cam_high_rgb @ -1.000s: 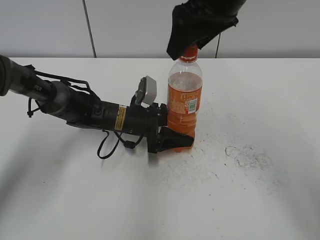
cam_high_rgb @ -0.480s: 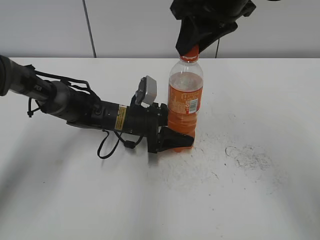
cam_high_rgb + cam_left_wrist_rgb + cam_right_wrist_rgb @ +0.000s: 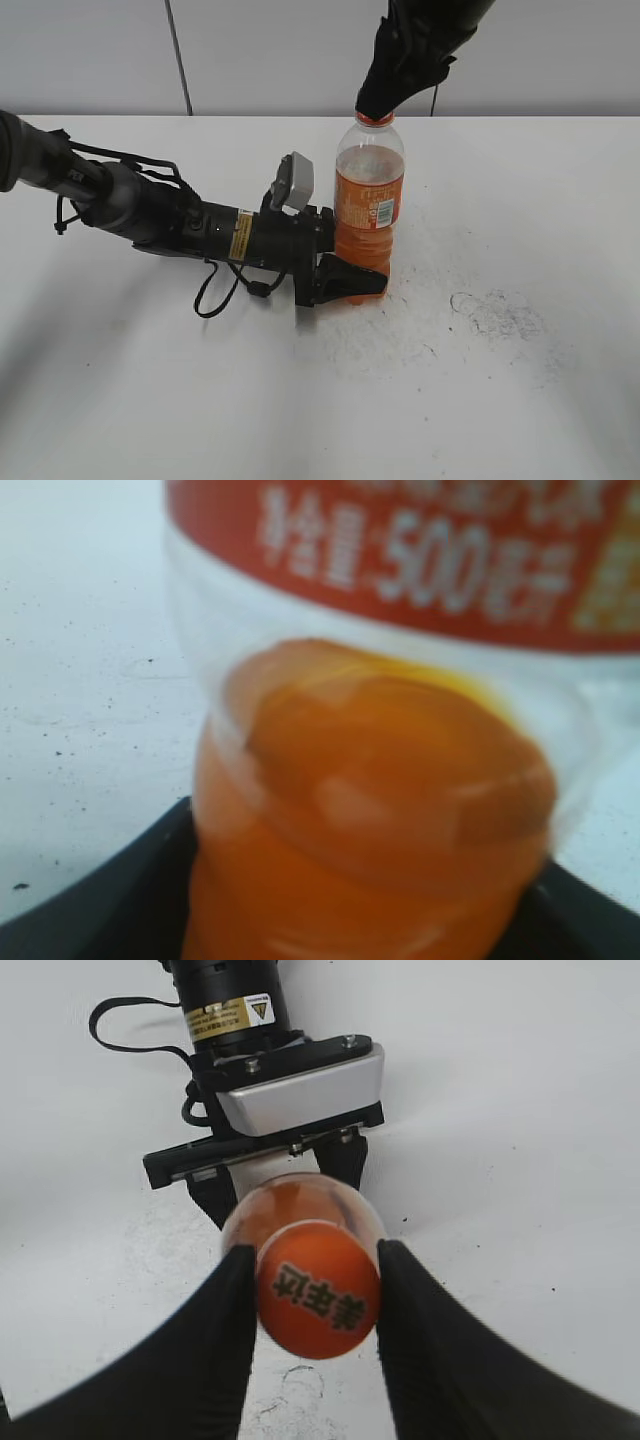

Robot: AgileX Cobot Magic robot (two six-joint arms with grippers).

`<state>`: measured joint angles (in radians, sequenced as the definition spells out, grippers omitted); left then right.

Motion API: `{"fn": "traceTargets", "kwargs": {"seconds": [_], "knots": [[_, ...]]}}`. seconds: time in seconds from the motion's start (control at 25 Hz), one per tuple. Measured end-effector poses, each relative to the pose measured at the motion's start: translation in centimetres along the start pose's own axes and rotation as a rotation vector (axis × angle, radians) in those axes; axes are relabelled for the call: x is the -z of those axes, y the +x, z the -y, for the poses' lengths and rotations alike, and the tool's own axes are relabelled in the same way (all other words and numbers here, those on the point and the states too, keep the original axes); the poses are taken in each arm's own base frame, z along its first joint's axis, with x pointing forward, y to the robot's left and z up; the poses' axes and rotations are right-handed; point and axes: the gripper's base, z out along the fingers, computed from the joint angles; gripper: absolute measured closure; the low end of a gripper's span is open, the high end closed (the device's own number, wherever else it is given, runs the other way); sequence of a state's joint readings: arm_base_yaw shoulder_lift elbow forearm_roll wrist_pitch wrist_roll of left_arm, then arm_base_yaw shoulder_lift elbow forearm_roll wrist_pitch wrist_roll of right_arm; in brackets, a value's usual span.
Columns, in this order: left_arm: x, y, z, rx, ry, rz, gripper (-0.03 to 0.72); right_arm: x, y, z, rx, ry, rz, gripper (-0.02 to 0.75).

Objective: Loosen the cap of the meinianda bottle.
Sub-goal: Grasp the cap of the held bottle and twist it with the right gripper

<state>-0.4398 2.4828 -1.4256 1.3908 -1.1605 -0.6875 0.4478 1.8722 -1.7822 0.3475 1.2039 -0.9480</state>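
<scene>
The meinianda bottle (image 3: 370, 200) stands upright on the white table, clear with orange drink and an orange label. My left gripper (image 3: 350, 280) lies low along the table and is shut on the bottle's lower body; in the left wrist view the bottle (image 3: 380, 810) fills the frame between the black jaws (image 3: 370, 920). My right gripper (image 3: 378, 100) comes down from above and partly hides the cap in the exterior view. In the right wrist view the orange cap (image 3: 320, 1290), with dark characters on top, sits between the two black fingers (image 3: 318, 1260), which press its sides.
The white table (image 3: 500, 400) has dark scuff marks and specks (image 3: 495, 312) to the right of the bottle. The left arm and its cable (image 3: 215, 295) stretch across the left half. A pale wall stands behind.
My right gripper has turned around the bottle's top over the last second, its black body staying above and to the right of the cap. The bottle and left gripper stayed put.
</scene>
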Motion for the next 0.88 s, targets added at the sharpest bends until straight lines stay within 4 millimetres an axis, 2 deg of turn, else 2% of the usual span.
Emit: {"fn": "traceTargets", "kwargs": {"seconds": [0.08, 0.2, 0.28, 0.36, 0.48, 0.52, 0.64, 0.88], "knots": [[0.0, 0.0, -0.01, 0.003, -0.001, 0.001, 0.137, 0.0, 0.0, 0.0, -0.02, 0.0, 0.0, 0.421], [0.0, 0.0, -0.01, 0.003, -0.001, 0.001, 0.137, 0.0, -0.27, 0.11, -0.152, 0.01, 0.03, 0.262], [0.0, 0.0, -0.01, 0.003, -0.001, 0.001, 0.137, 0.02, -0.5, 0.38, -0.308, 0.033, 0.061, 0.148], [0.0, -0.01, 0.0, 0.003, 0.0, 0.001, 0.137, 0.03, -0.59, 0.51, -0.479, 0.039, 0.077, 0.121], [0.0, -0.01, 0.0, 0.003, 0.0, 0.001, 0.137, 0.03, -0.48, 0.53, -0.679, 0.039, 0.07, 0.164], [0.0, -0.01, 0.0, 0.003, 0.0, 0.001, 0.137, 0.02, -0.3, 0.5, -0.755, 0.04, 0.052, 0.223], [0.0, -0.01, 0.0, 0.003, 0.0, 0.001, 0.137, 0.01, -0.02, 0.35, -0.793, 0.035, 0.017, 0.32], [0.0, -0.01, 0.0, 0.003, 0.0, 0.001, 0.137, 0.0, 0.19, 0.07, -0.777, 0.016, -0.016, 0.384]]}}
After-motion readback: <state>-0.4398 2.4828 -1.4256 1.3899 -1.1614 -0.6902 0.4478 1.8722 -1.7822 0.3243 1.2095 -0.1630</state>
